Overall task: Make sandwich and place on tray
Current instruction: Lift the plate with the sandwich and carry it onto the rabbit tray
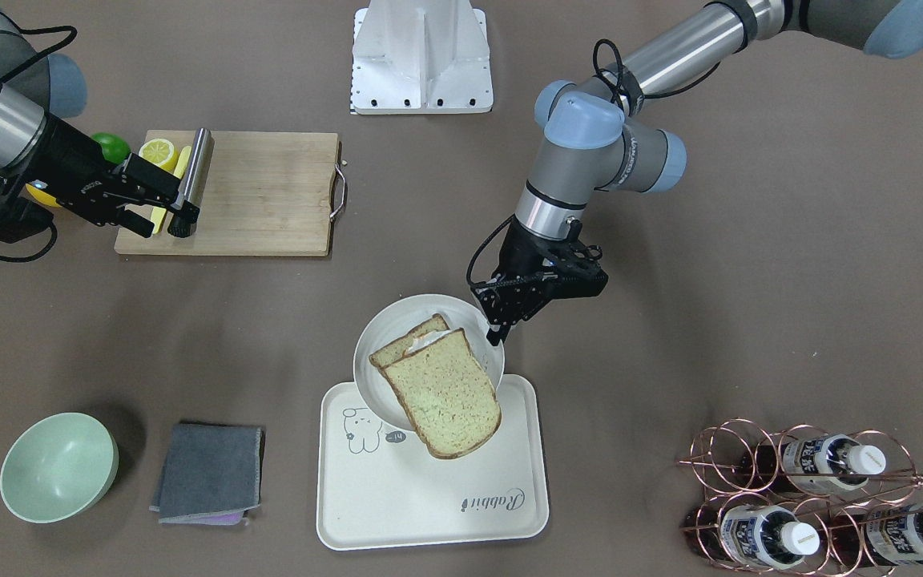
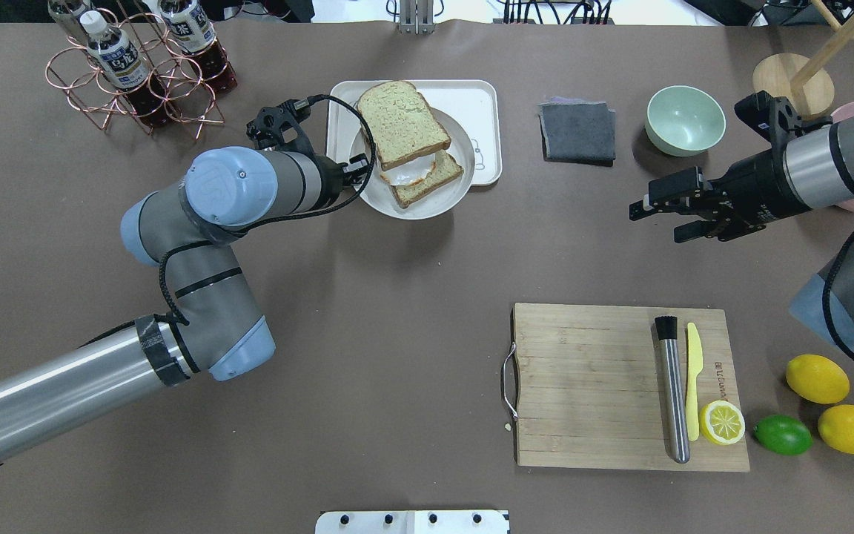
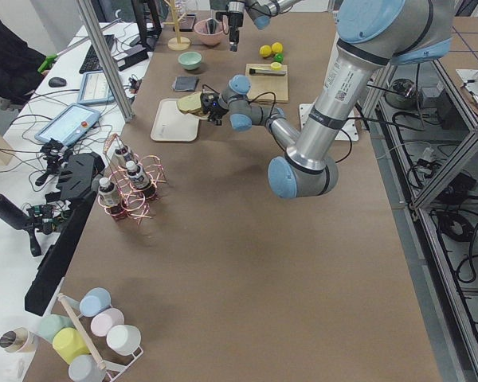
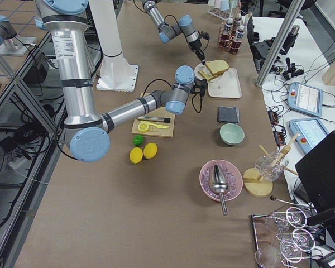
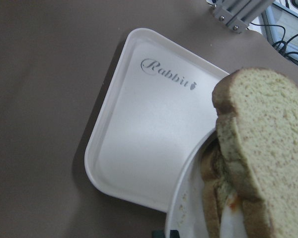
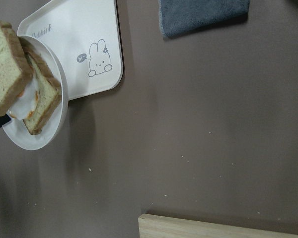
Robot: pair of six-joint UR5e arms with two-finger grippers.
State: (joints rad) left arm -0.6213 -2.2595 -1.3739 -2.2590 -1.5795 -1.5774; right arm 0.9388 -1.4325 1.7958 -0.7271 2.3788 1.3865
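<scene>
We see the left arm (image 2: pixel 227 185) reaching across the table to its far side. The right arm (image 2: pixel 827 159) hangs on its own side, beyond the wooden cutting board (image 2: pixel 590 386), and we judge it is parked there simply to keep clear. The right gripper (image 2: pixel 653 225) has its fingers spread and carries nothing.

The tray (image 1: pixel 429 513) lies flat on the table, most of its floor bare toward the "Rabbit" script. Over its robot-side edge, beside the small animal drawing, is the round white dish (image 1: pixel 409 306), which the left gripper (image 1: pixel 496 332) pinches by the rim. In the left side view the dish looks lifted and tipped toward the tray. We take that as the reason for the hold: the sandwich (image 1: pixel 437 385) can be set down whole on its dish, since picking it up could squash or split it.

The sandwich is on the dish, above the tray, not yet down on it. Its top slice (image 1: pixel 445 401) sits skewed off the lower slice (image 1: pixel 401 344) and overhangs the dish's rim above the tray floor. The egg (image 2: pixel 406 176) shows white in the gap between them. The clamped fingers grip the rim on the robot's left side of the dish, away from that overhang. So the sandwich lies just beside the gripper, one corner of the top slice near the fingers but apart from them.
</scene>
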